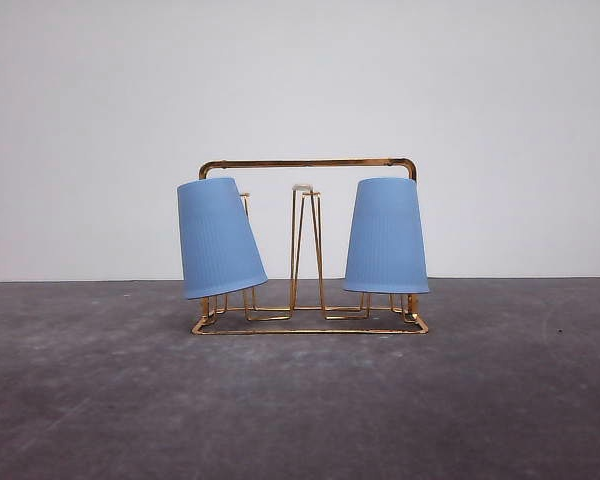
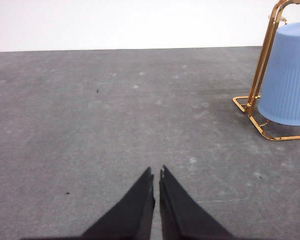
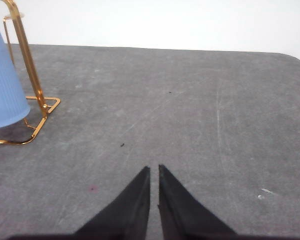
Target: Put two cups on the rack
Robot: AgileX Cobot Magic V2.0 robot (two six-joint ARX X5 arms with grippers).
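We find the rack (image 1: 360,319) standing on the bench (image 1: 300,400), toward its far edge, in front of a plain white wall (image 1: 300,80). It is thin gold wire: a rounded rectangular frame across the top, a flat wire base, and narrow upright prongs, the centre ones with pale tips.

Both cups hang upside down on the rack. The left cup (image 1: 218,238) sits on the left end and tilts, its open rim swung inward to the right. The right cup (image 1: 386,236) sits on the right end, nearly upright. We note that both are light blue, tapered, handleless plastic with fine vertical ribbing and a matte finish. Their rims hang just above the base wire.

The bench surface is dark grey, mottled and scuffed, with pale specks and faint scratches.

In the left wrist view, the left end effector (image 2: 156,170) has black pointed fingers drawn almost together with nothing between them, well apart from the rack. The right end effector (image 3: 154,168) looks the same in the right wrist view, closed on nothing over bare bench.
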